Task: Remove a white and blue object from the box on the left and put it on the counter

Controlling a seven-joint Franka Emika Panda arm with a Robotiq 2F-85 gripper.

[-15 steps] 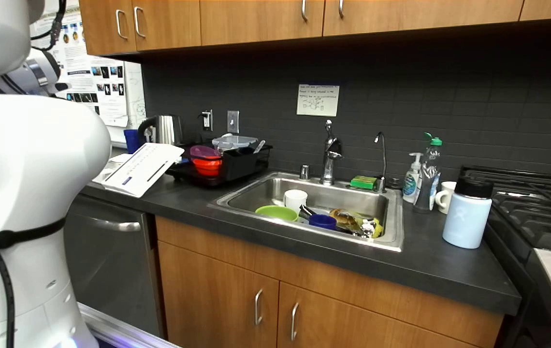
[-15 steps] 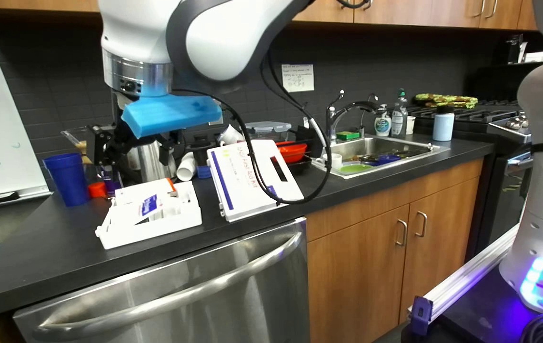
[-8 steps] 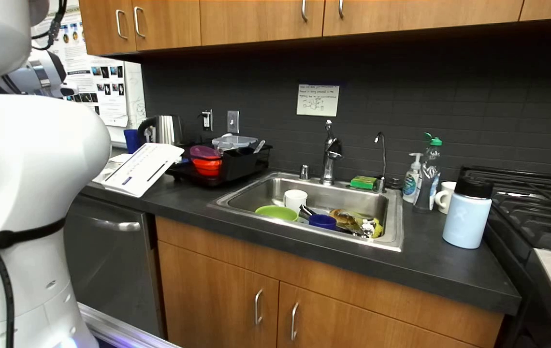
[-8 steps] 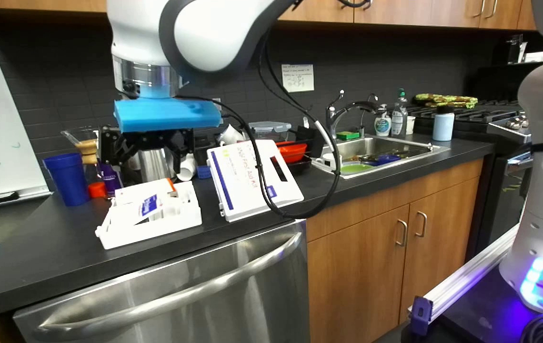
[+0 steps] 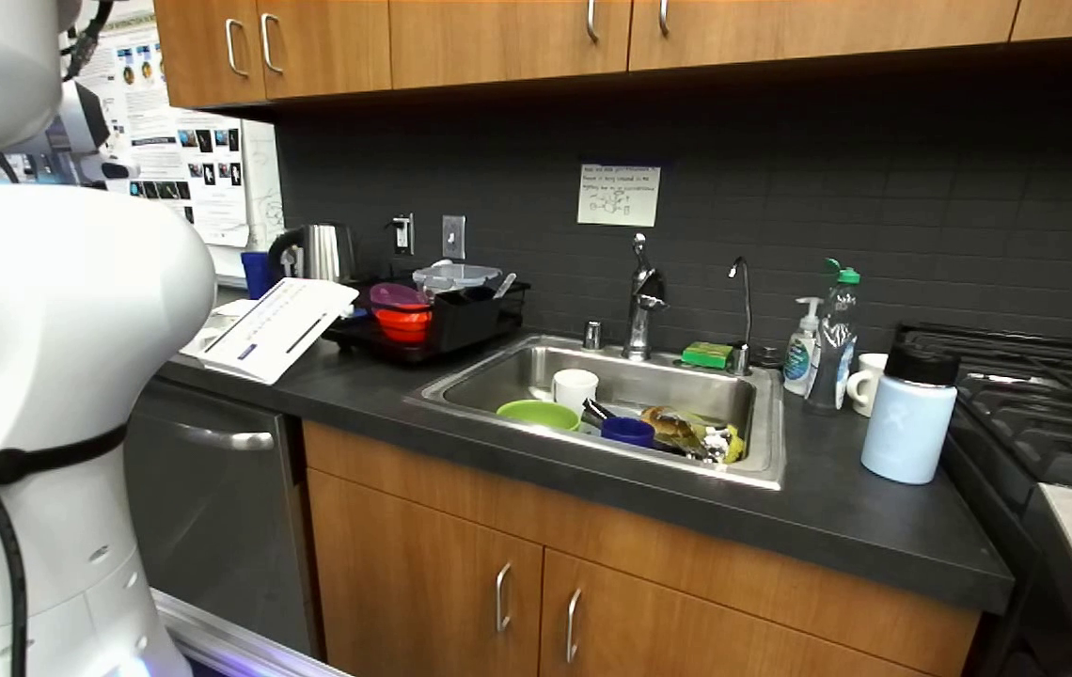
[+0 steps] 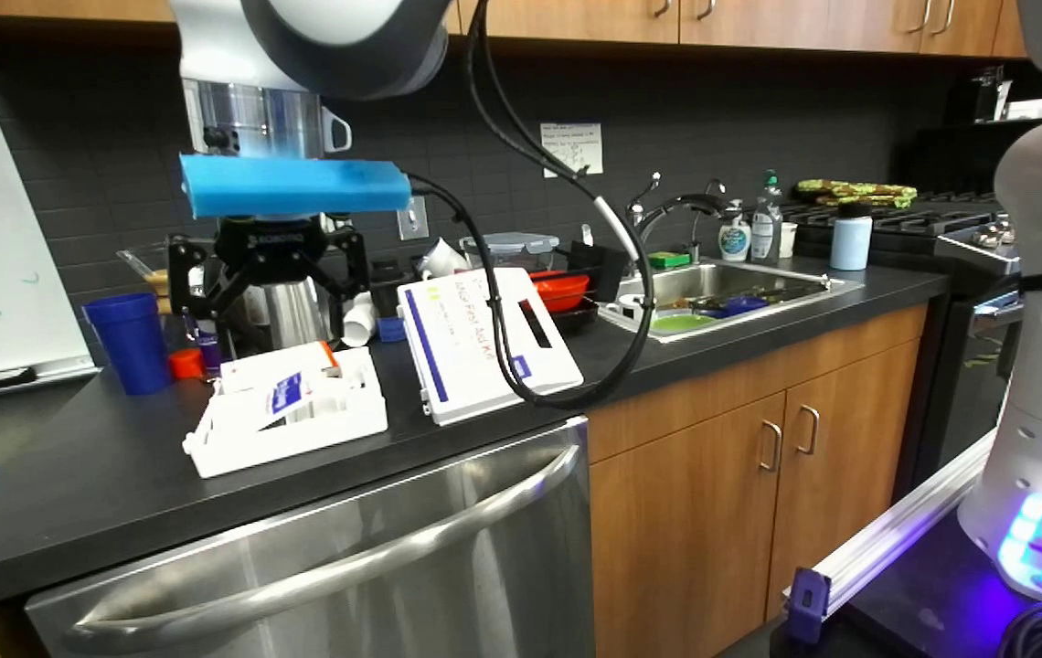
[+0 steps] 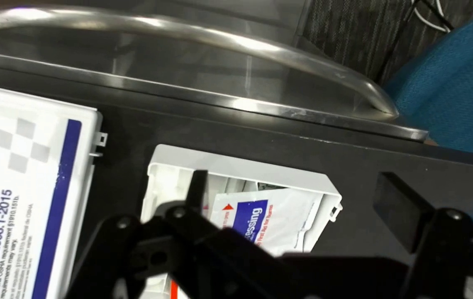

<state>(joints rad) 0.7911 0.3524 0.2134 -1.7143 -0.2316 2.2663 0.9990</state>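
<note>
In an exterior view, a dark blue cup [image 6: 126, 347] stands on the bench [image 6: 110, 457], at ten o'clock from a shallow white box [image 6: 302, 437]. The white and blue packet [image 6: 279, 397] lies in that box. The jaws hang above the box at twelve o'clock, pointing down, spread wide and released; a light blue block [image 6: 297, 187] sits higher on the arm [image 6: 366, 64]. A white cover [image 6: 466, 356] stands tilted between two and three o'clock from the box. Beyond it come a red bowl [image 6: 559, 291], then the steel sink [image 5: 769, 423], seen in both exterior views, and a pale blue bottle [image 6: 851, 239] at two o'clock from the sink.

In the wrist view the cover is at nine o'clock from the box. One jaw overlaps the box; the packet shows between the jaws; the farther jaw is over the bench at three o'clock. A steel handle [image 7: 257, 43] runs across at twelve o'clock.
</note>
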